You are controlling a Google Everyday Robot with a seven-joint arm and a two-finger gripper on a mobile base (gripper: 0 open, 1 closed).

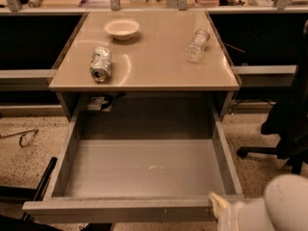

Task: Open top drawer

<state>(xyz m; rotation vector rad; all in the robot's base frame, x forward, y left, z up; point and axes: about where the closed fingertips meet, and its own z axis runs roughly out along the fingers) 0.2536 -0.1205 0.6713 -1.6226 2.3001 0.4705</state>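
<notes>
**Item 1, task object.** Wide grey handleless top drawer with a shallow tray. It stands pulled far out from under the desk toward the camera. The tray floor is bare apart from small white and black items at the back left and small white scuff marks right of centre. The front panel's long axis runs left to right across the lower view, and the drawer slides along the line from desk to camera.

**Item 2, gripper.** Cream-coloured gripper at the drawer's front right corner, touching or just beside the top edge of the front panel. Whether it is wide, narrow or holding the panel cannot be told. The white rounded arm housing sits behind it at lower right (only this one arm is in view). The drawer front extends leftward from the gripper, and the tray lies beyond it toward the desk.

**Judgement.** The opening looks essentially complete, so any further move would likely follow the same line, out toward the camera.

**Item 3, tan laminate surface.** It carries:
- a small off-white bowl at the back left
- a crushed metal drinks can on its side at the front left, print not legible
- a clear plastic bottle lying on the right, no label readable

**Item 4, surroundings.**
- a small pale tag under the desk edge, writing unreadable
- a black office chair at the right
</notes>
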